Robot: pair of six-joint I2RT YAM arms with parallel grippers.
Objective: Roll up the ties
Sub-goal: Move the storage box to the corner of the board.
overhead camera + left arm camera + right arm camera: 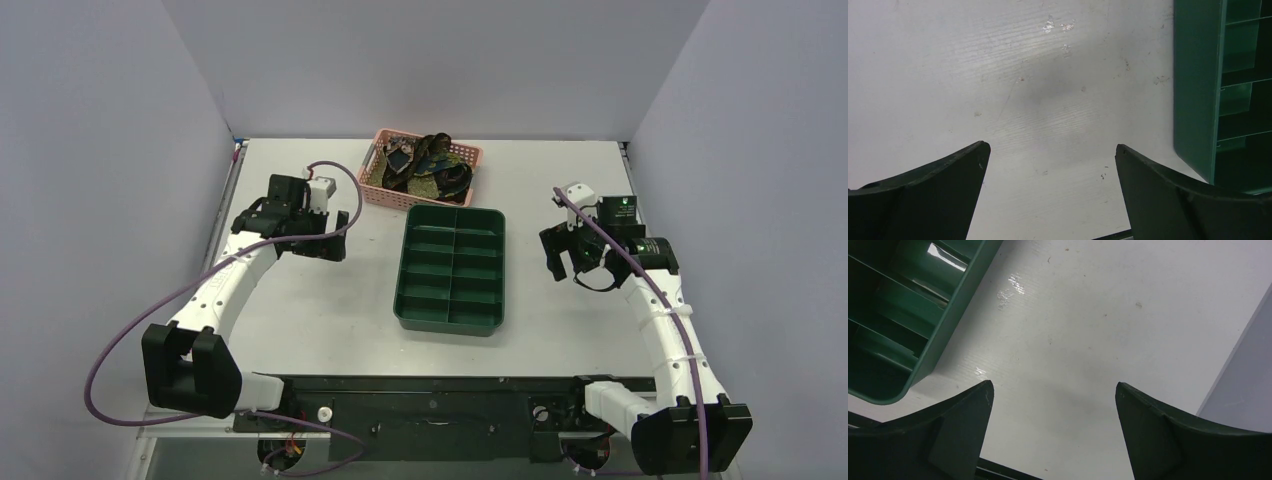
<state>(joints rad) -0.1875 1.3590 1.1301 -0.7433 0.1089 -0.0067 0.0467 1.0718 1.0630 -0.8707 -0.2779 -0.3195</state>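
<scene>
ties [432,165]: dark, speckled olive-gold | basket [376,190]: pink | tray [452,319]: dark green

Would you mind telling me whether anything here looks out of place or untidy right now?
Only the ties stand out: they lie in a tangled heap in the pink basket, some poking above its rim. The green tray looks empty in every compartment, and no tie lies outside the basket.

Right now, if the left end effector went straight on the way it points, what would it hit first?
Probably the bare table; the open left end effector frames only that, the green tray off to one side. Depth is uncertain.
</scene>
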